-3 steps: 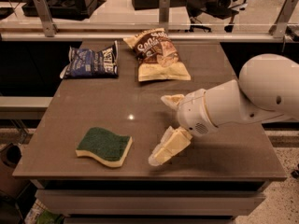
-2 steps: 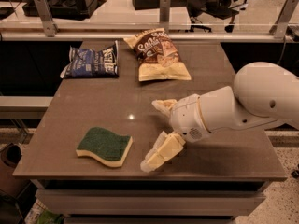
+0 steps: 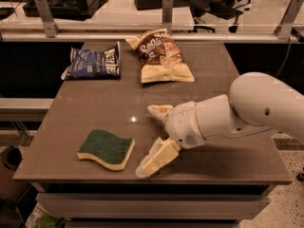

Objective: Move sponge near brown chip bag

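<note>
The sponge point(image 3: 106, 148) lies flat near the table's front left, dark green top up over a pale yellow layer. The brown chip bag point(image 3: 160, 56) lies at the back middle of the table, brown centre with cream ends. My gripper point(image 3: 150, 139) reaches in from the right on a white arm and is open, one finger point(image 3: 157, 158) low near the front edge and the other point(image 3: 160, 111) further back. It is just right of the sponge, apart from it, and holds nothing.
A blue chip bag point(image 3: 93, 62) lies at the back left, beside the brown one. The grey-brown table point(image 3: 85, 103) ends close in front of the sponge and gripper. A rail with posts point(image 3: 166, 13) runs behind the table.
My gripper has moved left and a little toward the front edge, closer to the sponge. The sponge and both bags have not moved.
</note>
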Controlling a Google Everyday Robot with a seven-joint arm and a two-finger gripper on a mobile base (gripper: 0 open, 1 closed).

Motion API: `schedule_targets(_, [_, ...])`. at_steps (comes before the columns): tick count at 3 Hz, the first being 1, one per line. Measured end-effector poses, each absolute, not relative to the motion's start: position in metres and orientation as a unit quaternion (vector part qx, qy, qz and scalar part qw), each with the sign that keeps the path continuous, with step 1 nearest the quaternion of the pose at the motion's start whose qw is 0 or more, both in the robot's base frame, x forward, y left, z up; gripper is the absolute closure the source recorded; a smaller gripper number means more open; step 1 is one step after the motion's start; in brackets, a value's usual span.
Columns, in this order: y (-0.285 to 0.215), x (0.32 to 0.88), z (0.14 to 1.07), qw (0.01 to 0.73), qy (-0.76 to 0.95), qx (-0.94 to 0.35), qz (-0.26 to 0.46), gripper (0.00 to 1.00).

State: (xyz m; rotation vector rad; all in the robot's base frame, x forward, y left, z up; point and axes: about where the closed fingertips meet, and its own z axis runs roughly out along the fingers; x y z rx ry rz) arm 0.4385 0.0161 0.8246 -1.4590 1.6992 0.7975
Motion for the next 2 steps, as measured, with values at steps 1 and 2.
schedule_targets(1, [0.029, 0.429, 0.818, 0.392, 0.653, -0.556, 0.333, 0.0])
schedule_targets(2, [0.042, 0.417, 0.814, 0.407, 0.642, -0.545, 0.354, 0.0])
